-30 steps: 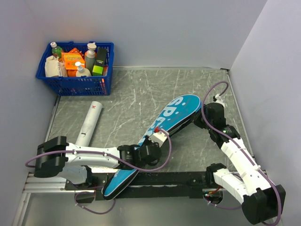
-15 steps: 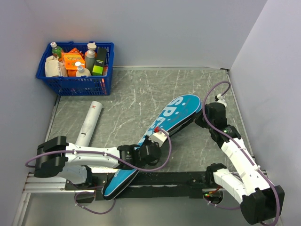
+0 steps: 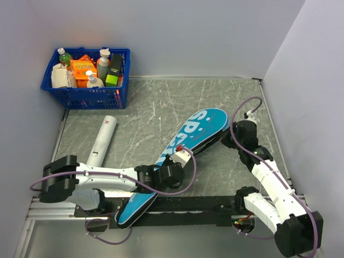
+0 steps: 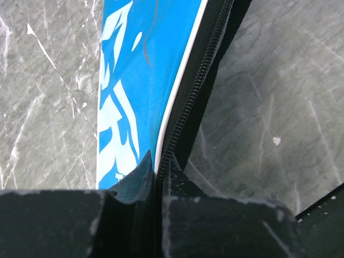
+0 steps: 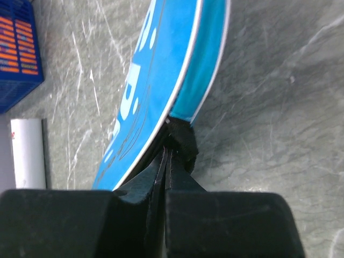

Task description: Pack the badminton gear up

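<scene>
The teal racket cover lettered "SPORT" lies slanted across the table, its narrow end over the near edge. My left gripper is shut on the cover's black zipper edge near its middle. My right gripper is shut on a black strap at the rim of the cover's wide end. The long white tube lies on the table to the left and shows in the right wrist view. The racket and shuttlecocks are out of view.
A blue plastic basket of bottles and boxes stands at the back left corner; its corner shows in the right wrist view. Grey walls close the back and right sides. A black rail runs along the near edge.
The cover has shifted slightly left and toward the near edge with both grippers now shut on it. The right gripper has closed at the wide end.
</scene>
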You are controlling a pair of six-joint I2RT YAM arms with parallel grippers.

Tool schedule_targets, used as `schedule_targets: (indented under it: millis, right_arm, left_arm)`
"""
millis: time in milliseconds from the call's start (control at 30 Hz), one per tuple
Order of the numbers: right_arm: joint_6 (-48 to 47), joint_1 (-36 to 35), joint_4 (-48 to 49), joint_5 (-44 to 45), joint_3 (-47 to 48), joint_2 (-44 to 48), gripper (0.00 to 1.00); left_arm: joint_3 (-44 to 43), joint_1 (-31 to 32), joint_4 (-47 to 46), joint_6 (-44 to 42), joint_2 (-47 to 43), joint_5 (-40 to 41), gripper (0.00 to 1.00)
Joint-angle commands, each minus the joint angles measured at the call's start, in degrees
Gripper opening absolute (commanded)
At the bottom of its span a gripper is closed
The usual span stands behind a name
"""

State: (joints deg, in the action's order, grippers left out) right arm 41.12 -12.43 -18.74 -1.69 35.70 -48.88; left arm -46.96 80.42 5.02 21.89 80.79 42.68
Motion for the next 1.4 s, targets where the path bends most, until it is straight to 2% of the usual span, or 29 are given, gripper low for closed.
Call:
schedule_targets:
  millis: [0,267,400,500,533,567,667,767,900,1033,1133,1367]
  right_arm:
    - [2.9,-2.9,3.9,-5.3,-2.5,0.5,0.00]
    - [7.6,-12.4,6.0,-5.7,-4.5,0.5,0.00]
    - [8.0,-13.5,5.4,-5.8,-5.0,1.8,0.00]
    - [6.8,-13.5,1.5,-1.7,-3.6,4.2,0.00]
    - [6.1,-13.5,-0.7,1.1,-3.1,4.8,0.03]
    - [5.8,-13.4,-1.5,1.5,-2.6,5.6,0.20]
    - [4.8,-12.8,-4.5,6.4,-0.6,6.3,0.38]
    - [4.1,-11.0,-5.3,8.6,0.3,6.8,0.40]
    - [3.1,-6.6,-3.9,7.4,-0.3,7.3,0.40]
    - [1.5,-1.4,-3.1,5.3,-0.1,7.2,0.35]
    - [0.8,0.3,-2.2,3.7,0.2,7.0,0.31]
    - [0.6,1.2,-2.3,1.9,2.8,5.9,0.31]
  left_arm:
    - [-4.0,-0.6,-6.8,-0.6,0.5,0.0,0.01]
    - [-5.5,-1.4,-8.2,-1.4,2.9,-0.9,0.01]
    - [-5.9,-1.6,-8.4,-1.7,3.2,-1.1,0.01]
    - [-6.0,-1.6,-7.9,-1.6,3.1,-1.2,0.01]
    - [-5.8,-1.6,-7.9,-1.6,3.1,-1.2,0.01]
    - [-5.7,-1.6,-7.9,-1.4,2.8,-1.2,0.01]
    - [-5.2,-1.6,-7.6,-1.1,2.1,-1.2,0.01]
    - [-4.6,-1.6,-7.2,-0.7,1.3,-1.3,0.01]
    - [-3.8,-1.6,-6.9,-0.4,0.2,-1.4,0.01]
    - [-3.3,-1.6,-6.9,-0.2,-0.5,-1.4,0.01]
    - [-2.9,-1.6,-7.0,-0.1,-0.8,-1.4,0.01]
    - [-2.5,-1.6,-7.2,-0.3,-0.6,-1.2,0.01]
